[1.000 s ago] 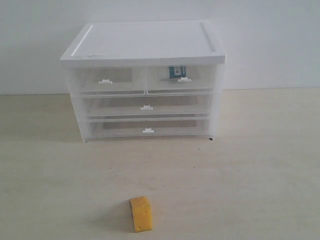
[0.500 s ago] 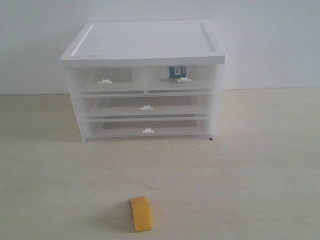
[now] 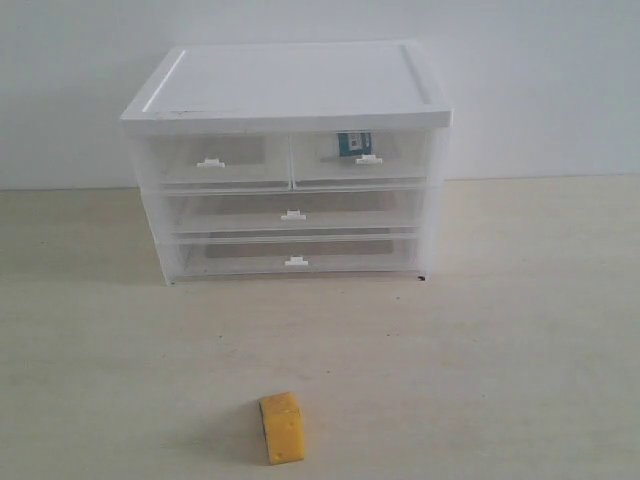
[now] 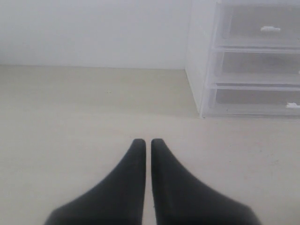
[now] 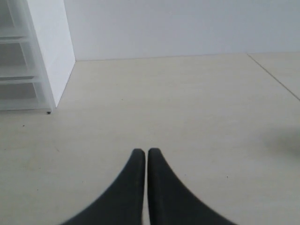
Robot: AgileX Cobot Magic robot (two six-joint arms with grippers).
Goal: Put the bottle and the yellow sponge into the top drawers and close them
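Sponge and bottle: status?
Left tool shut, right tool shut, both empty. Bottle inside closed right top drawer. Yellow sponge loose on table. Nothing in the way.

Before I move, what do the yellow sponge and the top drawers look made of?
The yellow sponge seems soft foam, matte, with small pits on its face. The top drawers look like thin plastic, frosted and translucent: the bottle's dark label shows through the right one.
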